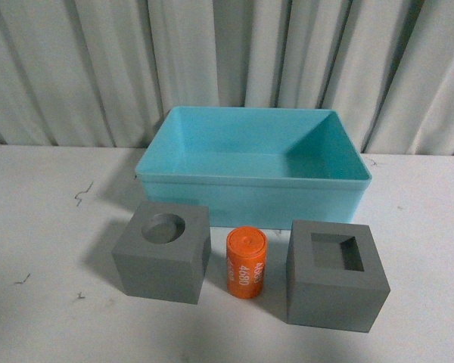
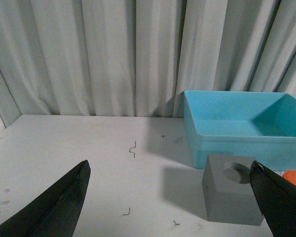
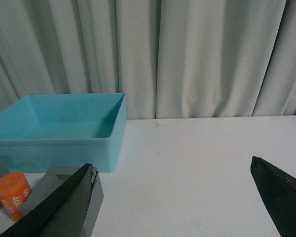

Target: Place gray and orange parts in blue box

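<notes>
In the front view the blue box point(image 1: 212, 175) stands at the back of the white table, with nothing inside it. In front of it sit a gray cube with a round recess point(image 1: 163, 251), an orange cylinder with white numerals point(image 1: 246, 262) and a gray cube with a square recess point(image 1: 335, 275). Neither arm shows in the front view. My left gripper point(image 2: 170, 170) is open, with the round-recess cube point(image 2: 232, 195) by one fingertip and the box point(image 2: 241, 126) behind. My right gripper point(image 3: 172, 168) is open over bare table; the square-recess cube point(image 3: 64, 197), the cylinder point(image 3: 12, 195) and the box point(image 3: 59, 128) lie to one side.
A pleated gray curtain point(image 1: 227, 60) hangs behind the table. Small dark marks point(image 1: 82, 195) dot the white tabletop point(image 1: 53, 227) to the left of the box.
</notes>
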